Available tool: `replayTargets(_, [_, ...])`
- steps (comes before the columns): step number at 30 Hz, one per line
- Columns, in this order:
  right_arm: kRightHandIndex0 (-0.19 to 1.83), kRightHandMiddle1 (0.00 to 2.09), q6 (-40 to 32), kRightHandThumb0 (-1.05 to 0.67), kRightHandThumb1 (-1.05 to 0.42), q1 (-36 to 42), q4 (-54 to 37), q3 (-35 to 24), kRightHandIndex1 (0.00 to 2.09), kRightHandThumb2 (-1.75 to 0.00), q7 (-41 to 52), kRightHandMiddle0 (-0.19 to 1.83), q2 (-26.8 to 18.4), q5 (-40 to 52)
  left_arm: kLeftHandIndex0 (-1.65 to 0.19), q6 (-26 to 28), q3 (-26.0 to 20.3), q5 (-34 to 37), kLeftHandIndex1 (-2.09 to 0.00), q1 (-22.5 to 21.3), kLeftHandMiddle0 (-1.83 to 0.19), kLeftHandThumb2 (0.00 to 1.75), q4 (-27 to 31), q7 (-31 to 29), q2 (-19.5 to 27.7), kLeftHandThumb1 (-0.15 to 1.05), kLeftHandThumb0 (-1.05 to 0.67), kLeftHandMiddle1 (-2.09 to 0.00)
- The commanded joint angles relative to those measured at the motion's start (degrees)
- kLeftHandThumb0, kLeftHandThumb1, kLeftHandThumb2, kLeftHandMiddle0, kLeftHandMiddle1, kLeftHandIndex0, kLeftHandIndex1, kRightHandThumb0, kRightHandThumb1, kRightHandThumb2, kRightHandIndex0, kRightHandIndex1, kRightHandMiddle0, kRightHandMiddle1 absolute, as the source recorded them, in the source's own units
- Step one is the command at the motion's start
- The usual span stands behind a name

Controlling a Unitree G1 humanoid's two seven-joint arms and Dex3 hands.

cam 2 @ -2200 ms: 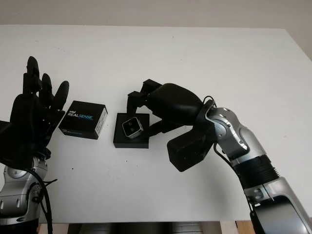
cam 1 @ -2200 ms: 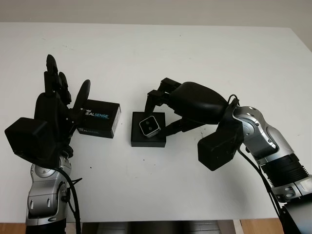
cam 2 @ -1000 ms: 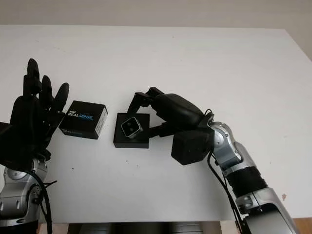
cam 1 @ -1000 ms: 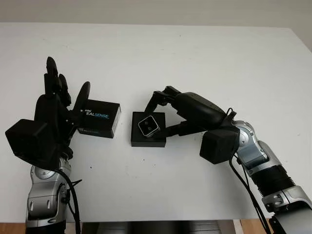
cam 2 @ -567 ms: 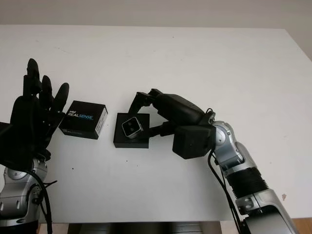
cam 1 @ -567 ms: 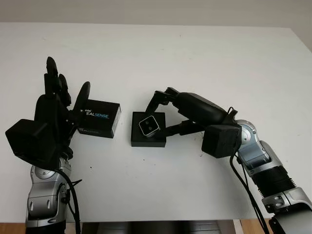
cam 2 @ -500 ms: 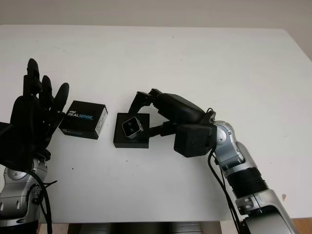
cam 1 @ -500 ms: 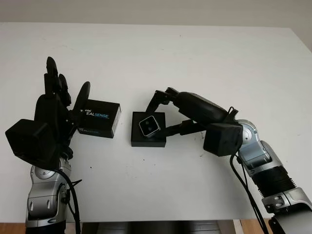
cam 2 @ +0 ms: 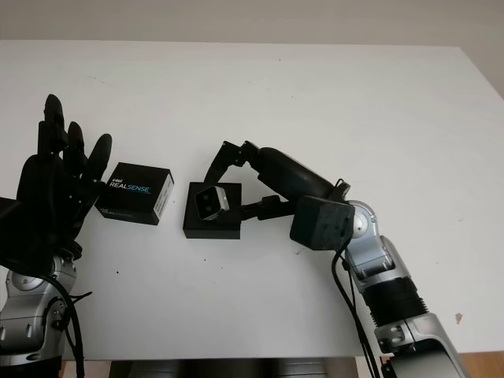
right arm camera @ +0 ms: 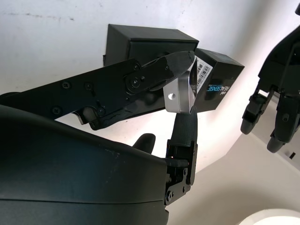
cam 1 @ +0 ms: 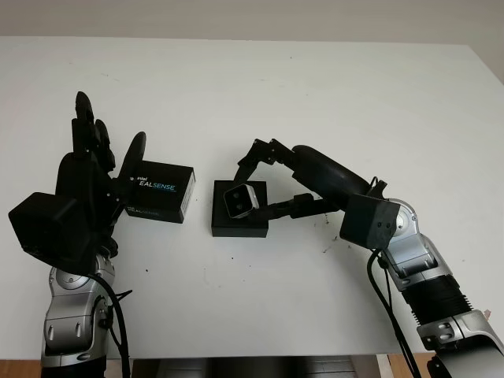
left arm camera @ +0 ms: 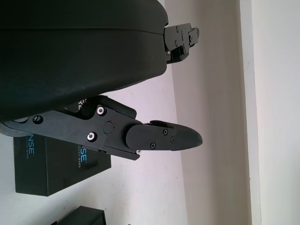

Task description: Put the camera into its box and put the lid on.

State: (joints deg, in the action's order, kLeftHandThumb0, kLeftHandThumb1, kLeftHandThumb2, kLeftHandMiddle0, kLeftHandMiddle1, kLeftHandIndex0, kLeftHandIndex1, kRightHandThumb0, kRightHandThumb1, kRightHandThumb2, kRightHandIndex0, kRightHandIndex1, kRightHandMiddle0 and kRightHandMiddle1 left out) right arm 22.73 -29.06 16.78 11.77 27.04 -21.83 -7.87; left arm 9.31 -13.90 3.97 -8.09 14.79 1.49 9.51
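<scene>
The right robot hand [cam 1: 264,177] pinches the camera [cam 1: 240,201] tilted above the box [cam 1: 239,222] for seating, while the left robot hand [cam 1: 87,177] waits open beside the lid [cam 1: 160,190].

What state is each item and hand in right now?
camera: pinched by the right hand, tilted over the box, not seated.
box: open, on the table.
lid: off, lying beside the box.
right hand: shut on the camera.
left hand: open, raised beside the lid.
</scene>
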Motion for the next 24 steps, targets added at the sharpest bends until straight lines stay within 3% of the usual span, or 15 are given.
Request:
replayTargets(1, [-0.07, 1.93, 0.76, -0.43, -1.05, 0.82, -1.0, -0.7, 1.06, -0.08, -0.67, 0.23, 0.86, 0.61, 0.16, -0.26, -0.09, -0.22, -0.05, 0.41, 0.15, 0.31, 0.42, -0.12, 0.46, 1.05, -0.5, -0.05])
replayTargets(24, [-0.12, 1.97, -5.73, -0.46, -1.05, 5.15, -3.49, -1.85, 1.01, -0.11, -5.75, 0.21, 7.13, 1.73, 0.16, -0.84, -0.22, 0.18, -0.05, 0.75, 0.15, 0.31, 0.09, -0.53, 0.39, 1.05, -0.5, -0.05])
